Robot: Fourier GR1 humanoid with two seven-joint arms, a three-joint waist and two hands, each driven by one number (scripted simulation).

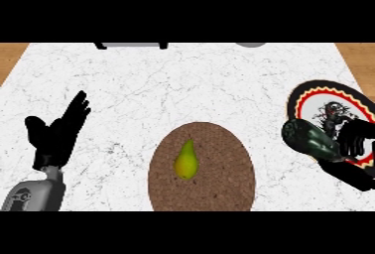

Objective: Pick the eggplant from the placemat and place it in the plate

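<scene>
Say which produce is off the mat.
The dark glossy eggplant, in the right hand at the patterned plate; the yellow-green pear lies on the brown oval placemat.

Both the left hand [53, 136] and right hand [356, 144] are plain black (the left forearm [33, 194] is grey, slightly glossy).

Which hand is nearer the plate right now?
Right. The right hand, curled round the eggplant, is over the lower rim of the plate; the left hand rests open at the view's left, beyond the placemat.
</scene>
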